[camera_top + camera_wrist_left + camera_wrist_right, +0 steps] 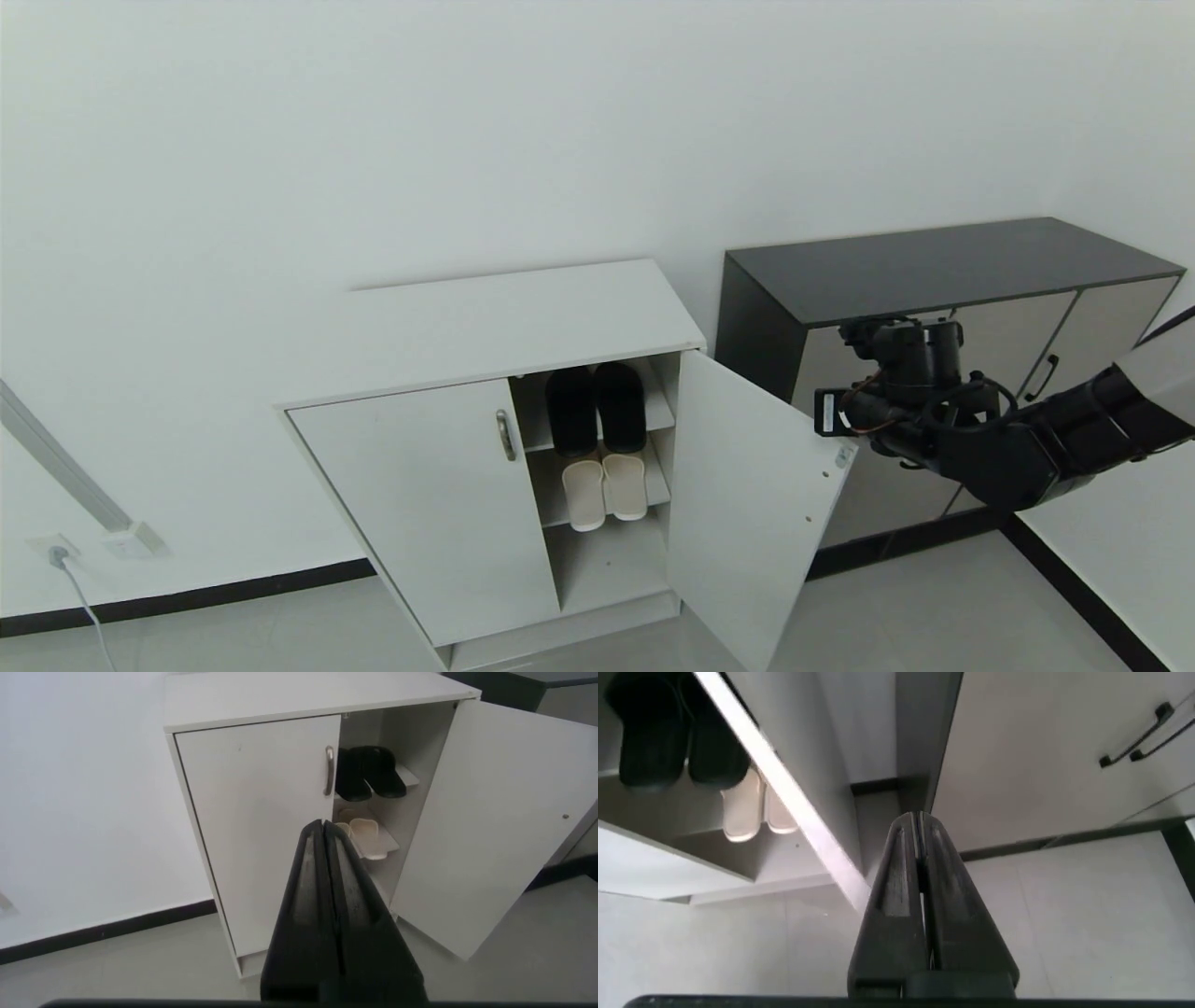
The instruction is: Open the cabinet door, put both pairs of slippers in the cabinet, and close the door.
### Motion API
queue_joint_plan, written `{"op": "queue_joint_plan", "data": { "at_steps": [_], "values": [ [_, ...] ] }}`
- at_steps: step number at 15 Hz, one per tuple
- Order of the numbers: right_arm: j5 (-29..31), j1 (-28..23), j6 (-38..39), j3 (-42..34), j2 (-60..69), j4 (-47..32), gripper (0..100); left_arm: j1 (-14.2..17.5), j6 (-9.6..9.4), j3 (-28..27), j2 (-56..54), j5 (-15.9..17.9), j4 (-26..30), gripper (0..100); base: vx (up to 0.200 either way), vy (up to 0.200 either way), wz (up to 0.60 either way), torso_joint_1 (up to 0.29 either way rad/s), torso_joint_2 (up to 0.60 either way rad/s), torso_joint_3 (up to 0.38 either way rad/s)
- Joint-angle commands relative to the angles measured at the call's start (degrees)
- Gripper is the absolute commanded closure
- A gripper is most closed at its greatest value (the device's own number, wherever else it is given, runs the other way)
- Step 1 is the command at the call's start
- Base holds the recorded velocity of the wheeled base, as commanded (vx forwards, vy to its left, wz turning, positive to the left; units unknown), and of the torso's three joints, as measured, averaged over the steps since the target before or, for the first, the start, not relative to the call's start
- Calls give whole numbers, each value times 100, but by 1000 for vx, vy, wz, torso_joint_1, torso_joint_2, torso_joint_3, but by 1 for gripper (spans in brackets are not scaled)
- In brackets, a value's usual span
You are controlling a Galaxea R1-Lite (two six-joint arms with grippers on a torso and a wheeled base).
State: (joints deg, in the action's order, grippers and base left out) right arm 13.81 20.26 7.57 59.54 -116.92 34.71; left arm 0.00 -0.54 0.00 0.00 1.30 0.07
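Both claws are showing fingers pressed flat together, with nothing held. The left claw [322,826] is hanging out in front of the cabinet [523,317], facing the left door [429,504], which is sitting shut with its handle [505,435] at the inner edge. Right of that handle the opening is showing the shelves: the black slippers [596,407] are lying side by side on the upper shelf, and the pale slippers [605,490] are lying likewise on the shelf below, all well inside. So the loading is looking done and only the closing is waiting.

Further right, the right door [747,504] is standing swung wide, its inner face turned to the head camera. The right claw [829,413] is hovering at the upper part of its free edge. I cannot tell whether it is touching the door. Behind it, a dark cabinet [943,266] is standing against the wall.

That door is likely a light, stiff, smooth panel swinging freely on its hinges, so no grip is needed. Pressing the closed fingers on its outer face near the free edge, far from the hinges, is probably giving the best leverage. The painted surface may be letting the fingers slide, and a hard shove may be bouncing it off the frame.
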Motion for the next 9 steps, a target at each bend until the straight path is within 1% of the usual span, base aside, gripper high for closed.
{"op": "queue_joint_plan", "data": {
  "at_steps": [1, 5, 9],
  "values": [
    [-10, 4, -1, -65, -41, 10, 100, 0, 1, 0, 0, 1, 1, 100, 0, 0, 0, 0, 0, 0],
    [-19, 75, -1, -188, -77, 10, 100, 0, 10, 0, 0, 1, 1, 100, 0, 0, 0, 0, 0, 0],
    [-1, 373, 16, -355, 38, 27, 100, 0, 10, 0, 0, 1, 1, 100, 0, 0, 0, 0, 0, 0]
  ]
}}
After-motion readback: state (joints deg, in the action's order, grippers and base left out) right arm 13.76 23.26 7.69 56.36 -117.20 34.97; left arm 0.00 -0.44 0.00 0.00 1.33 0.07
